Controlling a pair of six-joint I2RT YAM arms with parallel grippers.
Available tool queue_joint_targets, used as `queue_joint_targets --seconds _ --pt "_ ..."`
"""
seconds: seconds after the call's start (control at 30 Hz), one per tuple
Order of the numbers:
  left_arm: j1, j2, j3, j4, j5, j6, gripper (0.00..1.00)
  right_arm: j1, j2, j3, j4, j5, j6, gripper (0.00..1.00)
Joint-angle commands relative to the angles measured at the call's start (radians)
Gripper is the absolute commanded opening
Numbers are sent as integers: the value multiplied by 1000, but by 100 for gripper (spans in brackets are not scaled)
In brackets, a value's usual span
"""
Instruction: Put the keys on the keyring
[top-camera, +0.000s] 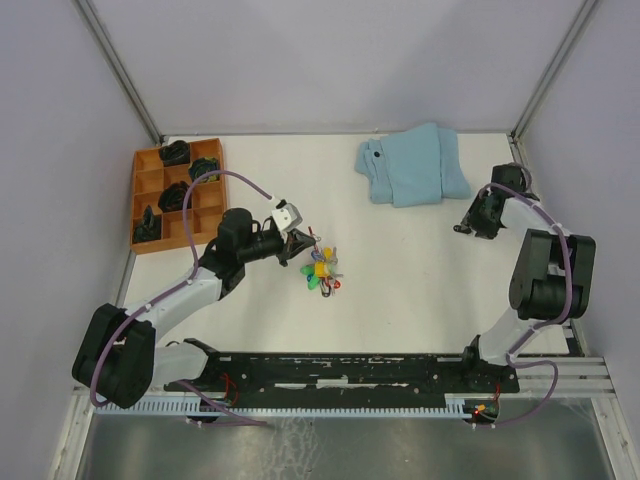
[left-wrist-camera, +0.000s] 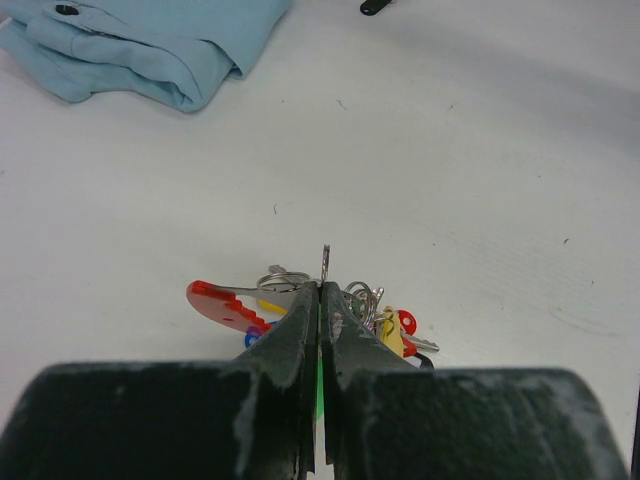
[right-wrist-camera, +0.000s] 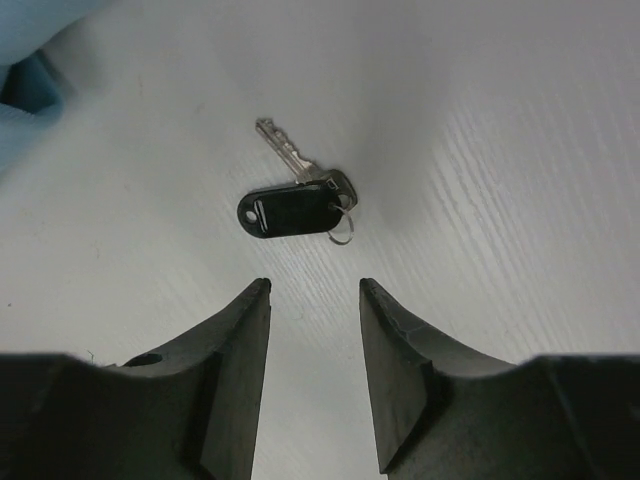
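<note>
The keys (top-camera: 322, 270) lie in a bunch of green, yellow, red and blue heads at the middle of the table. In the left wrist view the bunch (left-wrist-camera: 385, 320) lies just behind my fingers. My left gripper (left-wrist-camera: 320, 290) is shut on a red-headed key, whose metal blade (left-wrist-camera: 326, 262) sticks up past the fingertips. In the top view this gripper (top-camera: 300, 243) is at the bunch's upper left. My right gripper (right-wrist-camera: 315, 285) is open and empty, over a single key with a black tag (right-wrist-camera: 295, 207) at the far right (top-camera: 470, 222).
A folded light-blue cloth (top-camera: 412, 165) lies at the back centre-right and shows in the left wrist view (left-wrist-camera: 140, 45). An orange compartment tray (top-camera: 137, 210) with dark lumps stands at the back left. Frame posts rise at the back corners.
</note>
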Motion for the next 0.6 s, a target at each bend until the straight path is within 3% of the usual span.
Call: queue_joint_targets --seconds 0.0,0.57 --pt "-5 -16 31 8 -9 40 3 -52 19 -2 70 -53 62 47" --pt "-6 -4 28 20 -7 40 3 -148 100 -17 160 -226 95 30"
